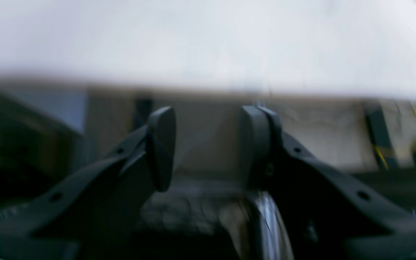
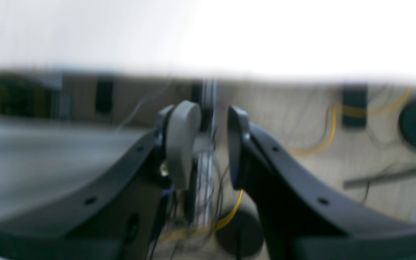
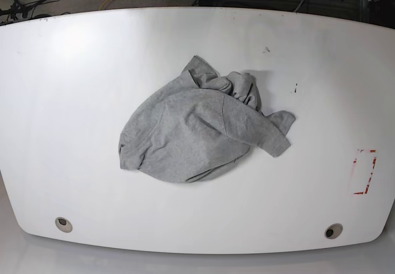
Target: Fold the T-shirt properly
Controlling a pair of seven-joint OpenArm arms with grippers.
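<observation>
T-shirt (image 3: 194, 132): grey, crumpled in a heap near the middle of your white table (image 3: 74, 101), one sleeve trailing toward the red-marked edge. Left gripper (image 1: 208, 144): your jaws spread, nothing between them. Right gripper (image 2: 211, 144): jaws apart, holding nothing. Both wrist views blurred.

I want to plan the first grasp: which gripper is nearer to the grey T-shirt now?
Cannot tell. The T-shirt lies crumpled mid-table; only the grippers' tips show, at the top edge of the base view. The left gripper and right gripper each see only table edge, no shirt.
</observation>
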